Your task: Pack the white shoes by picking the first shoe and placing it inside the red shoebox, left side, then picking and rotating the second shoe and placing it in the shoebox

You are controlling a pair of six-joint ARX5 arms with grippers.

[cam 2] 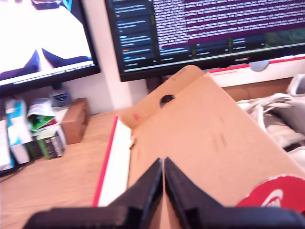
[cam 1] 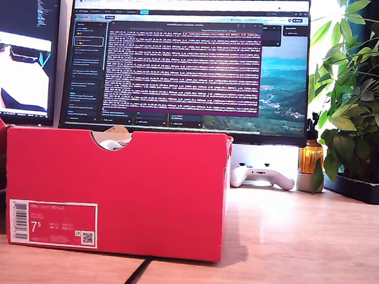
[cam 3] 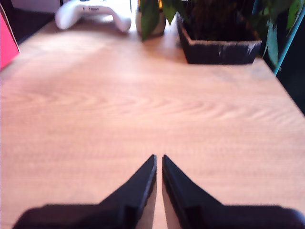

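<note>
the red shoebox stands on the wooden table toward the exterior view's left, near the table's front edge, its long labelled side facing the camera. a white barcode label reading 7.5 sits at that side's lower corner on the exterior view's left, and a half-round notch cuts the top edge. through the notch a small part of the white shoes shows, so at least one shoe lies inside the box; in the first wrist view white shoe parts and laces also lie in the box beyond a brown cardboard flap.

my first gripper hangs above that brown flap with its black fingers pressed together, nothing between them. my second gripper hovers over bare table wood, well apart from the box, its fingers likewise closed on nothing, with only a thin slit between the tips.

at the table's back edge a white game controller rests just beside the box's far corner, then an amber bottle and a potted plant toward the exterior view's right. two monitors stand behind the box. a black cable runs from under the box to the table's front edge.
</note>
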